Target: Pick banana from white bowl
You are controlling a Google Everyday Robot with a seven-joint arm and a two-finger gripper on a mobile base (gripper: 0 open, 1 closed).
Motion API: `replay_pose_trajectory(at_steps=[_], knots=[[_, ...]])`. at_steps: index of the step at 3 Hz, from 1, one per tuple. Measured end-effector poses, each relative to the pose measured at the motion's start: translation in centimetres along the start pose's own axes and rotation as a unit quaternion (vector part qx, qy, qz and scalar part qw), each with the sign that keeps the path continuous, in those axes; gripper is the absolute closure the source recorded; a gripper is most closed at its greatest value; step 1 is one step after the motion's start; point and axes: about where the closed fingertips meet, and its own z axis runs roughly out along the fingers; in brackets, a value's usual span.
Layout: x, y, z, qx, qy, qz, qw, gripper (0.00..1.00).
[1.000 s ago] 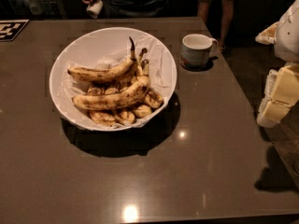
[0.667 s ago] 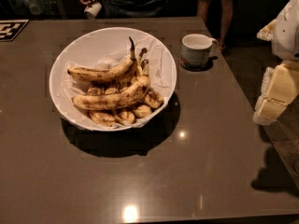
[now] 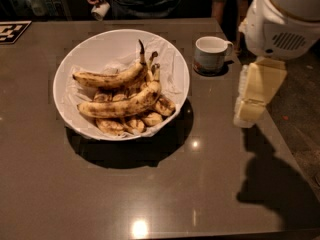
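The white bowl [image 3: 100, 46], large and lined with crumpled white paper, stands on the table left of centre. The banana [image 3: 122, 106], long, nearly straight and mottled brown, lies across the bowl's middle on top of short stubby bananas. A more curved banana with a tall dark stem [image 3: 112, 79] lies behind it. My gripper [image 3: 252, 96] is the cream part under the white arm housing [image 3: 285, 19]. It hangs over the table's right edge, well to the right of the bowl and apart from it.
A small white mug [image 3: 210, 54] with a handle stands between the bowl and my arm. People stand behind the far table edge, one holding a small cup [image 3: 101, 9]. A black-and-white marker [image 3: 12, 31] lies at the far left corner. The table's right edge runs beneath my gripper.
My arm has moved left, from beyond the table's right edge to over it, nearer the mug. More of its white housing shows. The bowl, bananas and mug have not moved.
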Motion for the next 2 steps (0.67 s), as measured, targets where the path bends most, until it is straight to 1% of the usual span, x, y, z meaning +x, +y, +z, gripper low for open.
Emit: replay_pose_trajectory(at_steps=[1, 2], knots=[[-3.58, 1.02, -0.05, -0.011, -0.008, -0.053, 0.9985, 0.0], [-3.99, 1.01, -0.72, -0.001, -0.012, -0.056, 0.9984, 0.0]])
